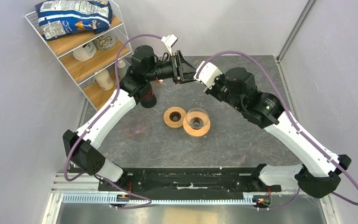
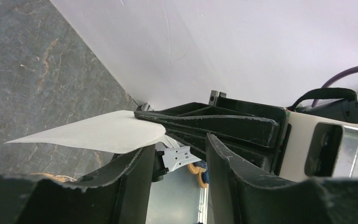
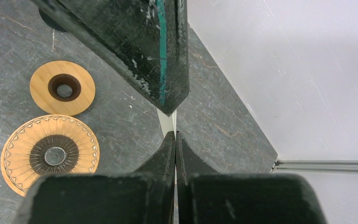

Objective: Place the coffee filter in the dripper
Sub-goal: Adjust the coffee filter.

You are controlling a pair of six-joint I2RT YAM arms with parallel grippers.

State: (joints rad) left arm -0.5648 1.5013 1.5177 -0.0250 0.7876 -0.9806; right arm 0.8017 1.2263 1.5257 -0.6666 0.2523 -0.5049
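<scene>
The coffee filter (image 2: 88, 134) is a thin cream-white paper held in the air near the back wall. My right gripper (image 3: 175, 134) is shut on its edge, which shows as a white sliver (image 3: 167, 122) above the fingertips. My left gripper (image 2: 177, 149) is open. Its jaws stand apart right beside the right fingers (image 2: 205, 122), with the paper lying over its left fingertip. In the top view the two grippers meet, left (image 1: 182, 70) and right (image 1: 196, 77), and the filter is hidden there. The dripper (image 1: 196, 121), clear glass in a wooden collar, stands on the table, and also shows in the right wrist view (image 3: 50, 154).
A bare wooden ring (image 1: 175, 116) lies just left of the dripper, also in the right wrist view (image 3: 63, 87). A black cylinder (image 1: 147, 100) stands behind it. A wire shelf (image 1: 81, 51) with a chip bag and bottles stands at the far left.
</scene>
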